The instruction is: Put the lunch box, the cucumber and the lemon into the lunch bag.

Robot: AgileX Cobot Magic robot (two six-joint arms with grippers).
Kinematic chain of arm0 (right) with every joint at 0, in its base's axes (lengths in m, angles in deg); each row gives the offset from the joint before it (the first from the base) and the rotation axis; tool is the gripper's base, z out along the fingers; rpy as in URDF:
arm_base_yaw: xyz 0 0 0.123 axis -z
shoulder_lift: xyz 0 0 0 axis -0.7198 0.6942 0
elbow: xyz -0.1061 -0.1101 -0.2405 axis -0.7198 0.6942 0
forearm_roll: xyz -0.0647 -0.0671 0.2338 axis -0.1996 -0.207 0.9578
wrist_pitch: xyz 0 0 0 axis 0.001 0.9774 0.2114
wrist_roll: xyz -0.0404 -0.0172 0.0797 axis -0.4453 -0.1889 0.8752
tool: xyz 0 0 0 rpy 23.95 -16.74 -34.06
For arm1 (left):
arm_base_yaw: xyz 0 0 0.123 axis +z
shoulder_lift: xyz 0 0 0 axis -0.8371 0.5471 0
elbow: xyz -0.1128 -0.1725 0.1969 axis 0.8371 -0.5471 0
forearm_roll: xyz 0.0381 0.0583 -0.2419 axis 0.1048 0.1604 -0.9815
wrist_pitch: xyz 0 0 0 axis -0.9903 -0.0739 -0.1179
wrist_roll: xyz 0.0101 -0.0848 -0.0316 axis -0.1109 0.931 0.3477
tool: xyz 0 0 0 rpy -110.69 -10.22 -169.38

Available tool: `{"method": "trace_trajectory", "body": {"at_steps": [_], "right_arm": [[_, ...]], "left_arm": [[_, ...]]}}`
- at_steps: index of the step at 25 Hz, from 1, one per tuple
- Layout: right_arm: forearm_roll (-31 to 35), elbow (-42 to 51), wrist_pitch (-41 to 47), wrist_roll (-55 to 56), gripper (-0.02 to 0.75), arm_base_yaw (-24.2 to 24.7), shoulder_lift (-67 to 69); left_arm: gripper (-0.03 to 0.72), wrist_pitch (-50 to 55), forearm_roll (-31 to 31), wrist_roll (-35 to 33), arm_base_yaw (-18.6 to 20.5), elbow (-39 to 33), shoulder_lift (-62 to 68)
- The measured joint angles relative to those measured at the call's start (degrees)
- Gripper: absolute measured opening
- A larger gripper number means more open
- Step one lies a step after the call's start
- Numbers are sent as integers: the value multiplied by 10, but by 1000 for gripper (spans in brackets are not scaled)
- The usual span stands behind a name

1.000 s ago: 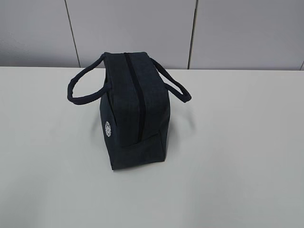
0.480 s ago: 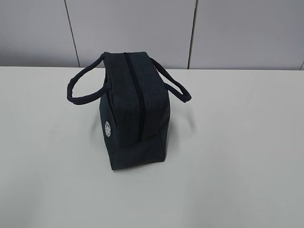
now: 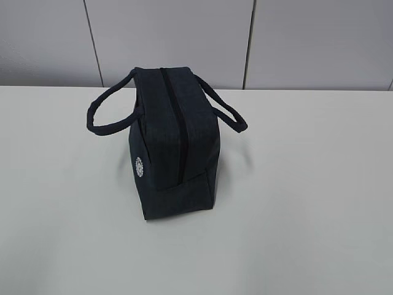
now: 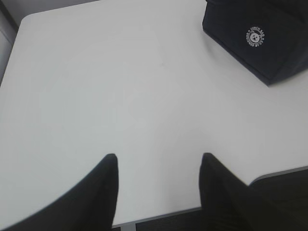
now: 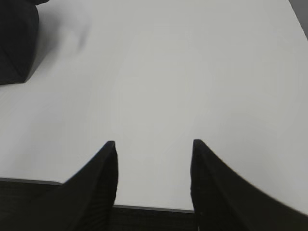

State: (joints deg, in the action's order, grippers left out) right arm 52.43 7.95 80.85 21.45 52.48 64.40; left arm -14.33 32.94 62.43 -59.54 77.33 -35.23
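We're seeing the boxy dark navy fabric lunch bag (image 3: 175,144) sitting upright on the plain white worktop (image 3: 307,203), roughly mid-worktop and slightly left of centre in the exterior view. Its dark zipper line (image 3: 175,120) is running along the top, looking closed from here. Two loop handles are flopping outward, one left (image 3: 107,117), one right (image 3: 227,110). The small round white logo (image 3: 139,166) is facing left-front; the left wrist view is also catching it (image 4: 255,37) at upper right.

We're not seeing the lunch box, cucumber or lemon in any view.

Left gripper (image 4: 159,161) is hanging above bare worktop near its front edge, jaws apart, gripping nothing, well apart from the bag. Right gripper (image 5: 154,147) is doing the same: jaws apart, empty, bag corner (image 5: 17,43) just showing at upper left.
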Motion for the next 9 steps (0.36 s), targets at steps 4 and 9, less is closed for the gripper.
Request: {"method": "trace_trajectory", "body": {"at_steps": [4, 9], "right_arm": [[0, 0, 0, 0, 367, 0, 0], [0, 0, 0, 0, 367, 0, 0]], "left_arm": [[375, 0, 0, 0, 0, 0, 0], [375, 0, 0, 0, 0, 0, 0]]}}
